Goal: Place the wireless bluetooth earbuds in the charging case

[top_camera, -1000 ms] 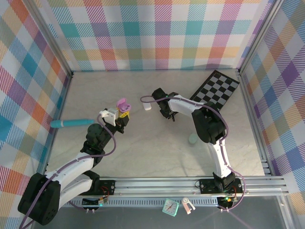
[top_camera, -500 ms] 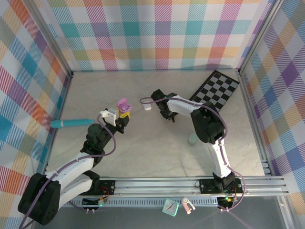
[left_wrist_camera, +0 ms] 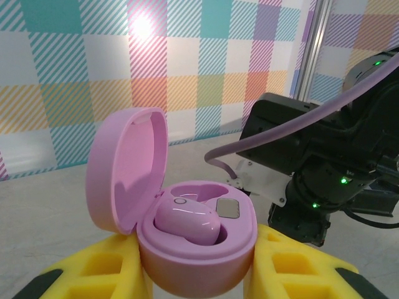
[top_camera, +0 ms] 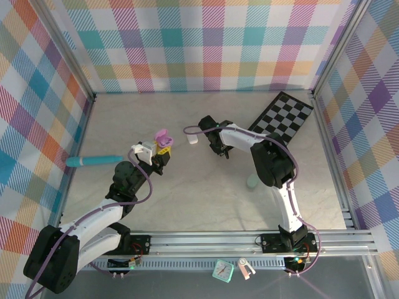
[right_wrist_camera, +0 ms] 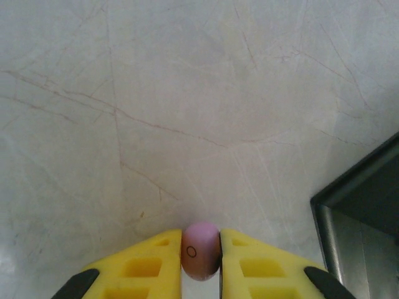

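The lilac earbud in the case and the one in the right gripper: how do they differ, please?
The seated earbud lies in the open lilac charging case, free of fingers; the gripped earbud is pinched in the right gripper. The seated earbud shows its broad side, the gripped earbud a rounded end. Both are lilac with a ring mark.

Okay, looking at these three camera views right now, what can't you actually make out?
1. Right wrist view: the sides of the lilac earbud, pinched in the right gripper and hidden by its fingers.
2. Left wrist view: the base of the lilac case, hidden between the fingers of the left gripper and cut off by the bottom edge.
3. Top view: the mint object, partly behind the right arm, too small to identify.
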`<action>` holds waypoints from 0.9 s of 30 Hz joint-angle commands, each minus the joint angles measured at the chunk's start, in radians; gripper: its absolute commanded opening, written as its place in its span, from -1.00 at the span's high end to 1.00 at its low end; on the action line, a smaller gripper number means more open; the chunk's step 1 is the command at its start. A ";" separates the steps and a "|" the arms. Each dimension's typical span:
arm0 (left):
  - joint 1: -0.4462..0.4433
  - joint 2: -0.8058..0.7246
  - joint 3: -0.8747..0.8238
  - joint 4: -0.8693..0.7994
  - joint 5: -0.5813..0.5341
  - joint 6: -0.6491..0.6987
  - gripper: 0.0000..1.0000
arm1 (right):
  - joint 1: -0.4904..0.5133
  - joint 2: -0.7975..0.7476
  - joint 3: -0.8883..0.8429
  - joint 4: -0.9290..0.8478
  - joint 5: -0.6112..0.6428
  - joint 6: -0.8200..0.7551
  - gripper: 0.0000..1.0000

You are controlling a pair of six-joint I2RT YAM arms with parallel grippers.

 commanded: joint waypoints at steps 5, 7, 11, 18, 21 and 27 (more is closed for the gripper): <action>0.008 0.047 0.016 0.077 0.085 0.011 0.50 | -0.001 -0.241 -0.089 -0.040 -0.137 0.080 0.58; 0.006 0.073 0.020 0.105 0.128 0.012 0.50 | -0.001 -0.308 -0.122 -0.044 -0.186 0.105 0.58; -0.019 0.098 0.080 0.024 0.252 0.067 0.50 | 0.000 -0.466 -0.190 -0.038 -0.340 0.139 0.59; -0.041 0.204 0.138 0.055 0.412 0.106 0.51 | 0.000 -0.638 -0.206 -0.056 -0.632 0.179 0.59; -0.049 0.260 0.196 0.030 0.504 0.128 0.52 | -0.001 -0.687 -0.213 -0.024 -0.747 0.195 0.59; -0.073 0.334 0.290 -0.026 0.611 0.145 0.52 | -0.002 -0.751 -0.245 0.100 -0.969 0.228 0.58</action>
